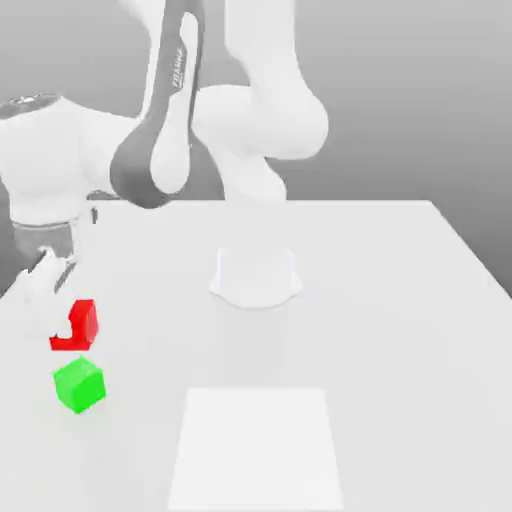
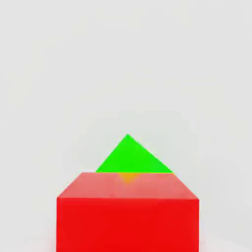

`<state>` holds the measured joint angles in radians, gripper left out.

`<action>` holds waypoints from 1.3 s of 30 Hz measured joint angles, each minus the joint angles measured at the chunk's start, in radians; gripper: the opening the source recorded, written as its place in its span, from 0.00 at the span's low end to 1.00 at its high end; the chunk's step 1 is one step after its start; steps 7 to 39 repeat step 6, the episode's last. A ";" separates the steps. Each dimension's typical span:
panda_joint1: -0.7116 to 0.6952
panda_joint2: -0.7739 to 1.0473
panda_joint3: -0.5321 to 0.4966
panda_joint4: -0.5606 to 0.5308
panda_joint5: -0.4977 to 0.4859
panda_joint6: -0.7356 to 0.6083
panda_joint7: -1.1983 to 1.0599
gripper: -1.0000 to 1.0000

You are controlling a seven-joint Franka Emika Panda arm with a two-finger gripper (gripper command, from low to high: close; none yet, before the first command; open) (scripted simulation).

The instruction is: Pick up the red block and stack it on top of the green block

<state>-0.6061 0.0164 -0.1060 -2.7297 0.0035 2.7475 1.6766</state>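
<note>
1. Hand (image 1: 62,318), at the exterior view's left, pinching the red block (image 1: 80,325), held just above the green block (image 1: 80,386)
2. Advice: centre red squarely over green, lower gently, then release
3. Worktop (image 1: 380,300): plain white, a paler square patch (image 1: 258,450) nearby; grey backdrop
</note>
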 joint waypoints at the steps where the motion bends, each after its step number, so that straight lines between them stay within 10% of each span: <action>1: 0.002 0.035 0.007 0.002 0.010 0.032 -0.007 0.00; 2: 0.001 0.070 0.013 0.004 0.021 0.066 -0.015 0.00; 3: -0.002 0.103 0.019 0.005 0.032 0.098 -0.023 1.00; 39: -0.002 0.103 0.019 0.005 0.032 0.098 -0.023 1.00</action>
